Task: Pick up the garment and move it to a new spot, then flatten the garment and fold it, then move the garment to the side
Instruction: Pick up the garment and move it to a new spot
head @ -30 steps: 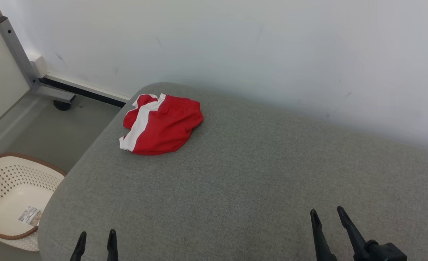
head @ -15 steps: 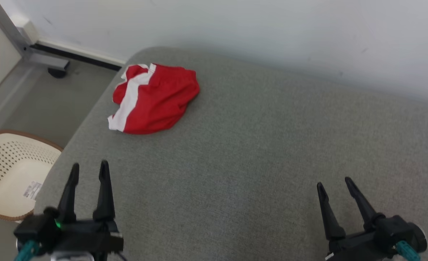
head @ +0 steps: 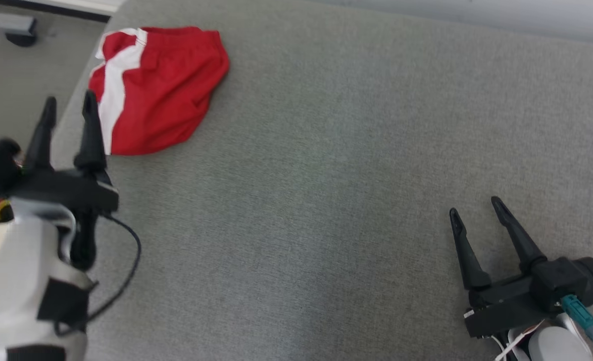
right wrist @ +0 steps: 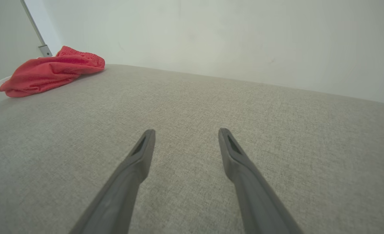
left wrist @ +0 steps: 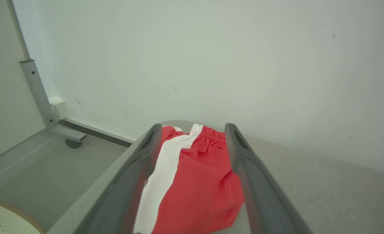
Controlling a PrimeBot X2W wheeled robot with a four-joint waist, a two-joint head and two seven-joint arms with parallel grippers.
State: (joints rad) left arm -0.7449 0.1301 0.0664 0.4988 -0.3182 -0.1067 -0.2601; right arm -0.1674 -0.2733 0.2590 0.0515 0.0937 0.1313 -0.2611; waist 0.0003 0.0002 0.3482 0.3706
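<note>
The garment (head: 158, 85) is a pair of red shorts with a white side stripe, lying crumpled at the far left corner of the grey padded surface (head: 326, 175). My left gripper (head: 69, 103) is open, its fingertips just left of the garment's near edge and above the surface's left rim. In the left wrist view the garment (left wrist: 195, 182) shows between the two spread fingers of the left gripper (left wrist: 193, 128). My right gripper (head: 474, 206) is open over bare fabric at the lower right, far from the garment (right wrist: 52, 71); the right gripper (right wrist: 185, 131) holds nothing.
A white wall (left wrist: 211, 65) runs along the far edge of the surface. Left of the surface lies grey floor (left wrist: 42, 162) with a metal frame leg on a caster (left wrist: 71, 143). A cream perforated basket rim (left wrist: 6, 217) sits on the floor at the near left.
The head camera has tilted down, shifting the whole picture. My left arm has risen into view and reached forward toward the garment. The right gripper has come further forward too. The garment lies unmoved.
</note>
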